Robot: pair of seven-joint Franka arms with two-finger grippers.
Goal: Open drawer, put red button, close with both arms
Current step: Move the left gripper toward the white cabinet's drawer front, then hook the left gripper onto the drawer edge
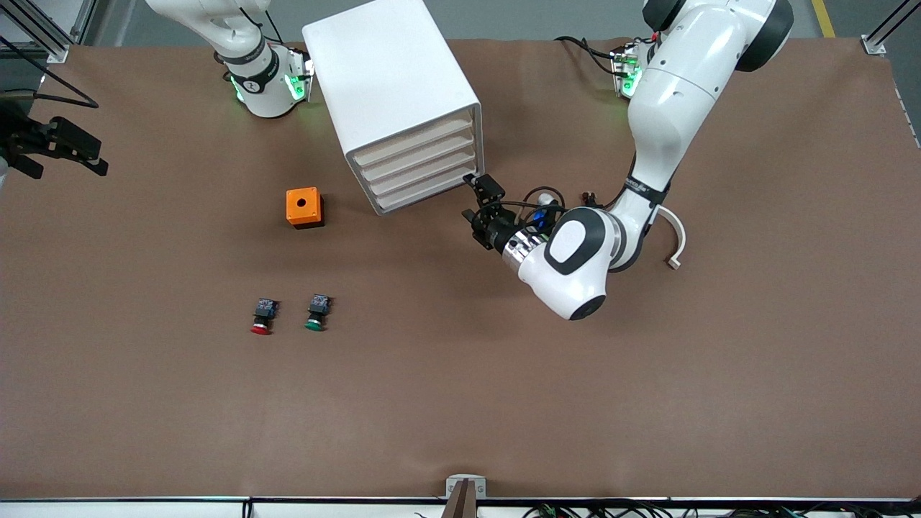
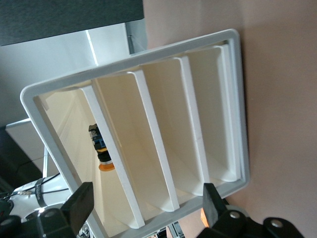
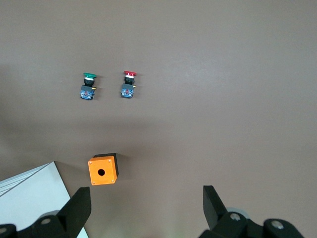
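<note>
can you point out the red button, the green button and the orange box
red button [image 1: 262, 318], front view, on its black body just above the red cap
green button [image 1: 316, 314], front view, on its body above the green cap
orange box [image 1: 303, 206], front view, on its orange top face beside the hole

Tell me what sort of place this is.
Likely a robotics lab test bench: two fixed arms at a brown-covered table, aluminium framing at its corners, and staged props, namely a white drawer cabinet, push-buttons and an orange box.

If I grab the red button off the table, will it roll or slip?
The red button lies on its side, so its round cap may let it roll when nudged. Its blocky blue-grey rear probably gives flat faces to grip. It looks small and likely light.
</note>
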